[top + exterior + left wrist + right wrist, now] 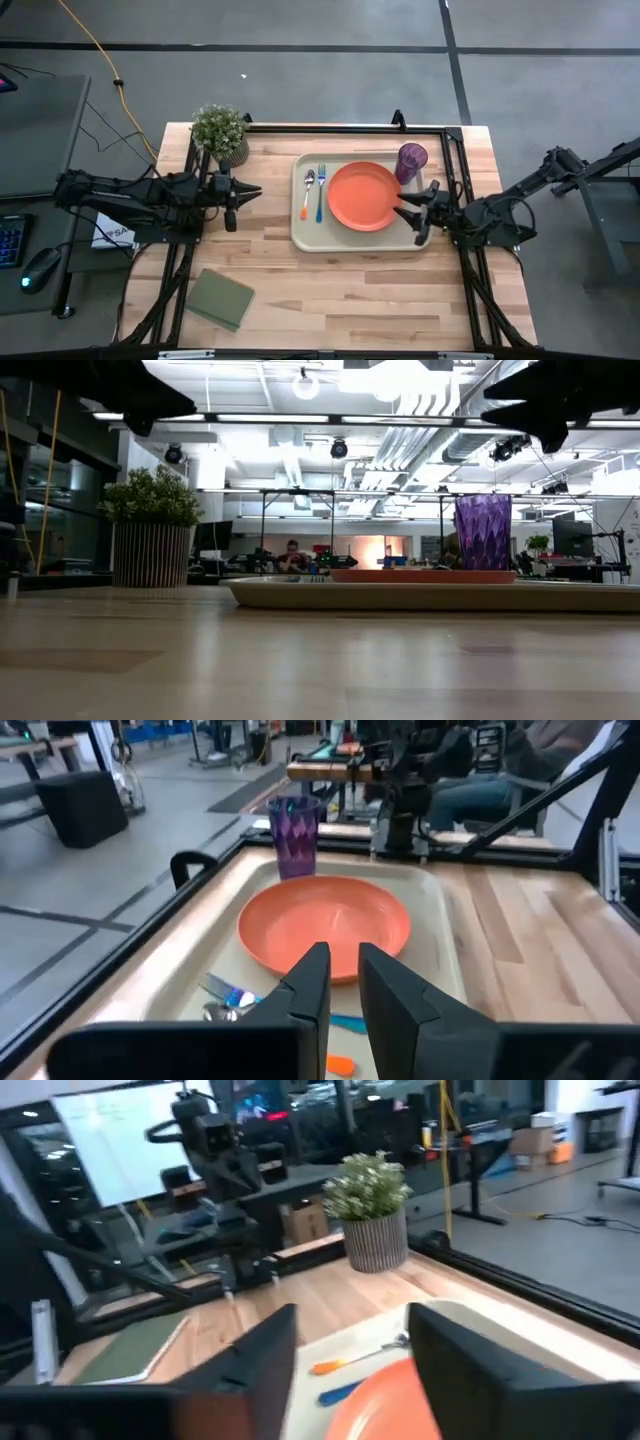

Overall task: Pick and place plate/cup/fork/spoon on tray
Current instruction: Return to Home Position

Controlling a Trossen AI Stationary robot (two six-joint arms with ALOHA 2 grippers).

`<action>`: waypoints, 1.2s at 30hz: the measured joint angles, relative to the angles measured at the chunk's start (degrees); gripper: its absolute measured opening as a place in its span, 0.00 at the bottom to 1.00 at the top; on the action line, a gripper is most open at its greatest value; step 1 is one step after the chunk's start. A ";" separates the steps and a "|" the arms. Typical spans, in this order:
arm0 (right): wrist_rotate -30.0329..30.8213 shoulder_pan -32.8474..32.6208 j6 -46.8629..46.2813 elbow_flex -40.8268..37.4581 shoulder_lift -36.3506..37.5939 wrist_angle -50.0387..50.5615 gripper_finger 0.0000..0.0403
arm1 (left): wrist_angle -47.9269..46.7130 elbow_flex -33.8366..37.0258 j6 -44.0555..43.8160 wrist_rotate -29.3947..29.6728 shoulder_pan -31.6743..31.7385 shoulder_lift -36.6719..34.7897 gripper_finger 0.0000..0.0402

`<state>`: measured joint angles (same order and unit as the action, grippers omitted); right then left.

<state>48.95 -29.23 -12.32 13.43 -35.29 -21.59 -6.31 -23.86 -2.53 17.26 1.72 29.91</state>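
Note:
The beige tray (300, 238) lies near the far middle of the table. On it lie the orange-red plate (363, 196), the blue-handled fork (321, 195) and the orange-handled spoon (307, 195), side by side to the plate's left. The purple cup (411, 160) stands upright in the tray's far right corner. My right gripper (412, 214) is open and empty above the tray's right edge, beside the plate's rim. My left gripper (255, 190) is shut and empty, raised above the table left of the tray, pointing at it (343, 982).
A potted plant (220, 130) stands at the table's far left corner. A flat green pad (220, 298) lies near the front left. A black frame runs round the table's edges. People sit in the room beyond the table (291, 555).

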 joint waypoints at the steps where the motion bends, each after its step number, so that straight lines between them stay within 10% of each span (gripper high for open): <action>1: -0.54 -0.02 0.47 0.00 1.51 0.93 0.43 | 0.52 0.00 0.14 -0.05 0.00 -0.03 0.09; 7: -4.79 1.63 -5.04 0.02 12.73 16.84 0.04 | 1.08 -0.02 0.31 -0.79 0.00 -1.09 0.04; 22: -33.10 32.17 -6.42 -0.39 11.81 15.88 0.00 | 2.23 -0.02 0.71 -1.67 0.00 -1.12 0.01; 28: -41.05 32.62 -5.13 -0.39 15.49 19.03 0.00 | 1.47 -0.02 -0.10 -1.66 0.00 -1.12 0.01; 36: -34.26 27.48 -5.81 -0.75 19.64 25.54 0.00 | 8.17 -0.02 1.20 -1.68 0.00 -1.12 0.01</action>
<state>14.69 -1.75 -18.13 12.68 -15.65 3.95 1.85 -23.88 -1.33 15.57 1.72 28.80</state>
